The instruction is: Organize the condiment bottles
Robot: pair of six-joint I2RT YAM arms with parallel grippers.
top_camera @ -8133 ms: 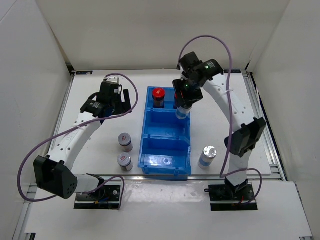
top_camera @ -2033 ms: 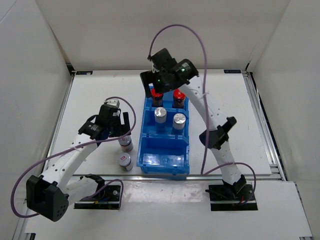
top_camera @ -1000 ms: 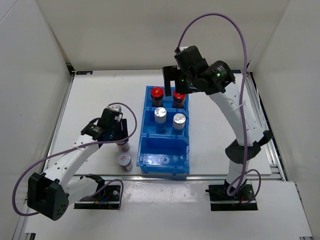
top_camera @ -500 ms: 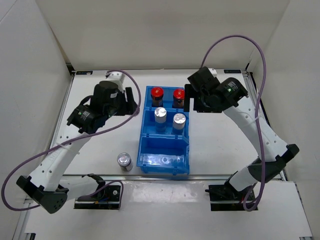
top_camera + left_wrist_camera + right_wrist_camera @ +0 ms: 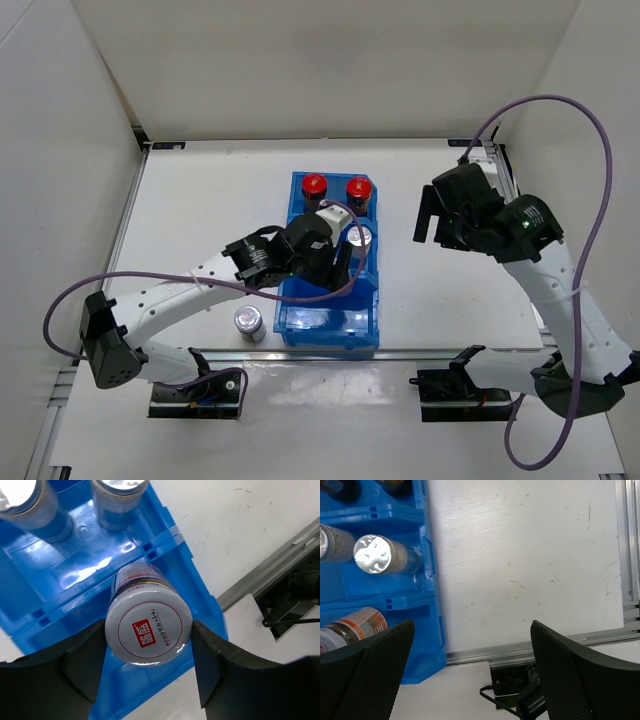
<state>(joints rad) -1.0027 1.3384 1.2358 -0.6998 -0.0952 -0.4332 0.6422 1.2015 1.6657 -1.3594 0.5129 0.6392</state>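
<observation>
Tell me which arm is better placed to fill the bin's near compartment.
Left: the left gripper is shut on a short silver-capped bottle above that compartment; the right gripper is open and empty.

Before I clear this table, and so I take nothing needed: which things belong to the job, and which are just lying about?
Job: the blue bin itself; two red-capped bottles; two silver-capped bottles in the blue bin; gripped bottle in the left fingers; loose bottle on the table.
Just there: purple cable.
</observation>
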